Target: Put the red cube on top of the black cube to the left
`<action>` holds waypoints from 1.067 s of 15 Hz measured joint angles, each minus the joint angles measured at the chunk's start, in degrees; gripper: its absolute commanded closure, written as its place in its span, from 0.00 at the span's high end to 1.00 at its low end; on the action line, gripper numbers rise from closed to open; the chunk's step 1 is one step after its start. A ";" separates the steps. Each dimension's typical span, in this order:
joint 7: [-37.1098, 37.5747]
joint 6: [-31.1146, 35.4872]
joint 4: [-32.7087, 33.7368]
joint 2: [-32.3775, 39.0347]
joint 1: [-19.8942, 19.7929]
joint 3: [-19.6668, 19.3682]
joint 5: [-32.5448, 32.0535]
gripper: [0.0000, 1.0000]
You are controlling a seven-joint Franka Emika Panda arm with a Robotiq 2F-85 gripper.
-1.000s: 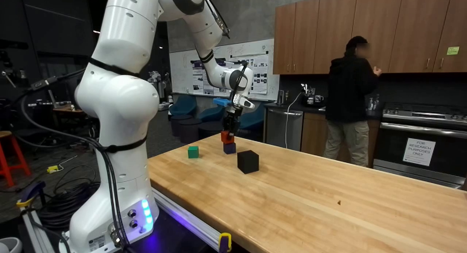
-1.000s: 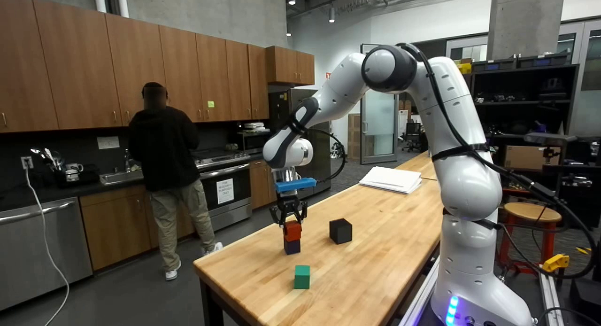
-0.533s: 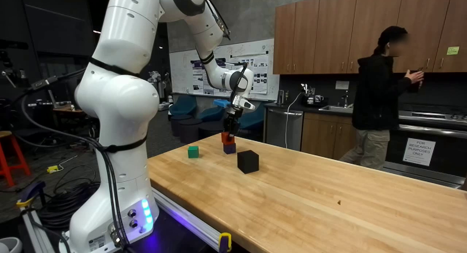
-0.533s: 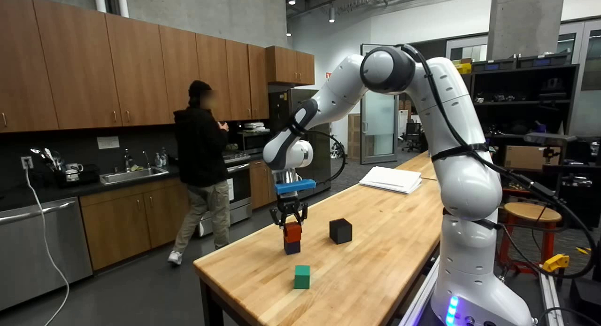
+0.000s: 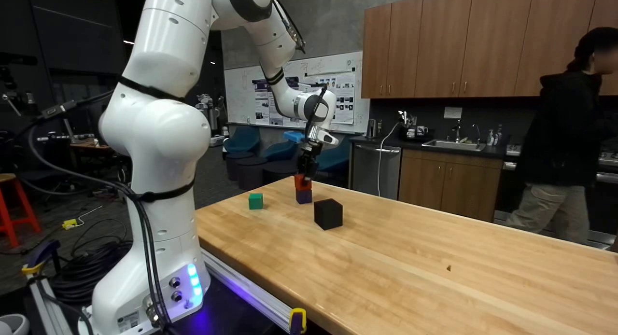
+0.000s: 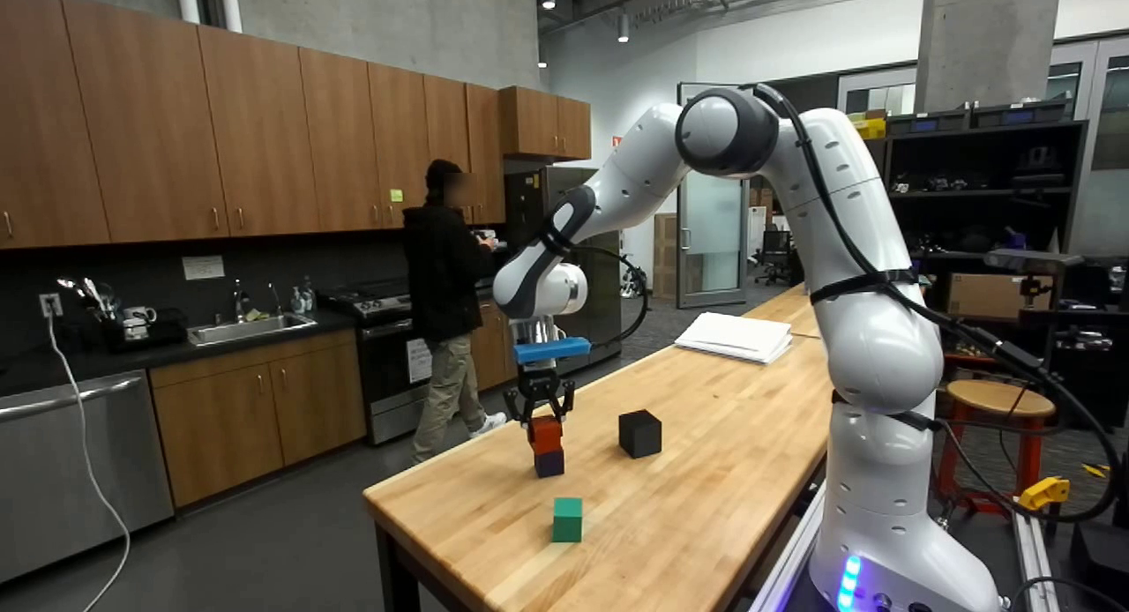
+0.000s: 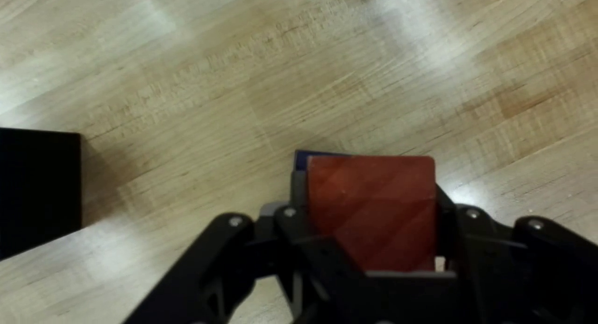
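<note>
You had the hand gripping the red cube over the smaller dark cube, whose corner peeked out underneath, so letting go off-centre, or short of full contact, risked toppling the red one onto the surface.

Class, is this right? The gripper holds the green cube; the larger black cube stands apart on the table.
Wrong colour: the wrist view shows the gripper holding the red cube. The larger black cube does stand apart on the table.
</note>
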 measured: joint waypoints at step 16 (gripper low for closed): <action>1.42 -0.06 0.97 0.60 -0.04 -0.13 0.70 0.30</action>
